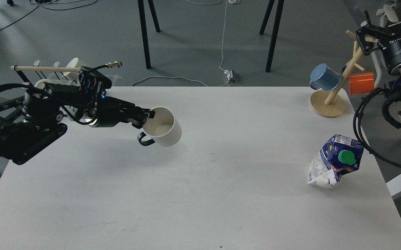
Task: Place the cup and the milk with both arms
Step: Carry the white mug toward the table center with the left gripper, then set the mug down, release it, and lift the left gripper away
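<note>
The left gripper (147, 117) is clamping its jaws on the rim of the white mug (164, 129), holding it tilted above the white surface (200, 194). The milk carton (335, 161) is standing near the right edge. The right gripper (367, 36) is hanging by the mug tree (330, 93); I cannot tell its jaws' state.

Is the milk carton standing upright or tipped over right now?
Upright: the milk carton stands on its base on the table, its top with the green cap facing up. No end effector touches it.
</note>
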`<state>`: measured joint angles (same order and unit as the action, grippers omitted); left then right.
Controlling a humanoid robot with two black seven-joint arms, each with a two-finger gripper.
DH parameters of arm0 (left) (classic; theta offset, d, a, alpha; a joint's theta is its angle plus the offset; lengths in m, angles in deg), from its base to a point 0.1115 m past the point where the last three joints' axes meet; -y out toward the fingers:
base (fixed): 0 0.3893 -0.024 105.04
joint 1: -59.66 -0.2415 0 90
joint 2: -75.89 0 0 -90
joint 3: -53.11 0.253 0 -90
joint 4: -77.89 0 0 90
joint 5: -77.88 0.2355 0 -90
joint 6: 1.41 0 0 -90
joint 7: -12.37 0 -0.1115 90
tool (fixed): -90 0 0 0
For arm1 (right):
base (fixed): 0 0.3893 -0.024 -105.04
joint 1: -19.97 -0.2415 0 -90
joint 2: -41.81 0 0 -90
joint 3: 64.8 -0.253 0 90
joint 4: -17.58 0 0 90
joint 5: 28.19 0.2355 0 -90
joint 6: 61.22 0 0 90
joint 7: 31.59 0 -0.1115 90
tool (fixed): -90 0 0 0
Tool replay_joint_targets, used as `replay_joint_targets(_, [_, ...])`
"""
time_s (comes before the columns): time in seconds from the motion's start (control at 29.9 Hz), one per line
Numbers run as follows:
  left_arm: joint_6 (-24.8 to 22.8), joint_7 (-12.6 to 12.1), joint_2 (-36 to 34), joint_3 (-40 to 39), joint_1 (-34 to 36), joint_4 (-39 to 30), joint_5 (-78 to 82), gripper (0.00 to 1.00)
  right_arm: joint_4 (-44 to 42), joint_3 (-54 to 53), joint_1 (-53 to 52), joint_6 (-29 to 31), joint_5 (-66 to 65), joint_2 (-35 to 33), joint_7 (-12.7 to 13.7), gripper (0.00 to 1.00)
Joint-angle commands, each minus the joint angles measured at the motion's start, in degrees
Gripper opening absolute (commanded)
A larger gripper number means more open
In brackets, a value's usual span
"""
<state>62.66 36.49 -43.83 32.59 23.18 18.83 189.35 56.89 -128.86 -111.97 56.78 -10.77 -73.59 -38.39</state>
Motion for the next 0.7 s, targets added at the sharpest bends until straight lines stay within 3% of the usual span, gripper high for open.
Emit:
replay_joint_targets(0.0, [-2.07, -4.07, 9.74, 1.19, 3.53, 0.00, 3.21, 0.04, -0.02, 0.08, -0.34, 0.00, -0.02, -0.09, 0.12, 0.99])
replay_joint_targets(0.27, [-2.07, -5.31, 21.53, 1.89, 1.42, 3.60, 9.29, 0.06, 0.07, 0.08, -0.96, 0.00, -0.02, -0.80, 0.12, 0.99])
replay_joint_targets(0.67, [-2.07, -5.84, 21.63, 4.26, -2.18, 8.18, 9.38, 0.12, 2.44, -0.01, -0.08, 0.00, -0.02, -0.80, 0.03, 0.99])
